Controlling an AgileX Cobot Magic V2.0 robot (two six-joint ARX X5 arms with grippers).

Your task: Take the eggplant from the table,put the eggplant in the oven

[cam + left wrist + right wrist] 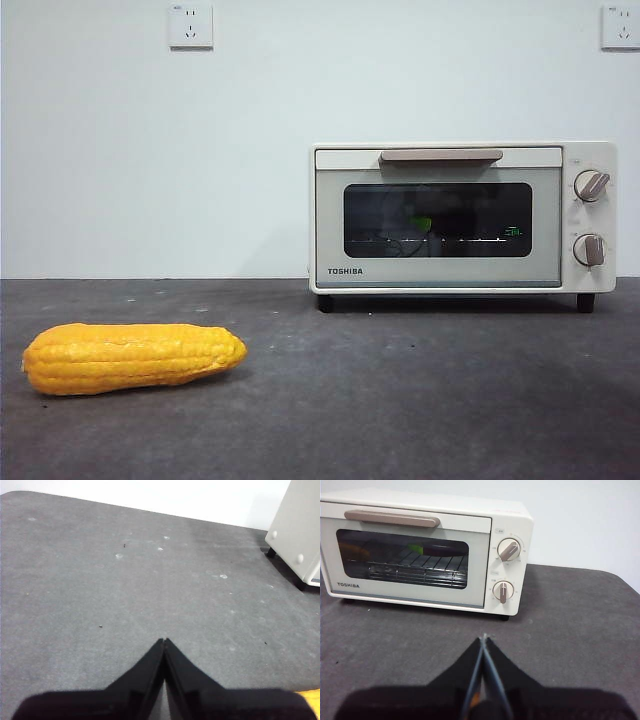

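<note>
Both end effectors, left [164, 641] and right [483, 637], pinched closed above speckled grey table [420, 400].

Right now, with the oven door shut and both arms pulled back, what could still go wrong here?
The dark-purple eggplant with its green stem lies on the wire rack behind the dark glass door of the cream-white Toshiba toaster oven, so its seating is hard to judge; it might roll. The yellow-orange corn cob remains loose on the dark grey table, so a later reach might knock it.
</note>
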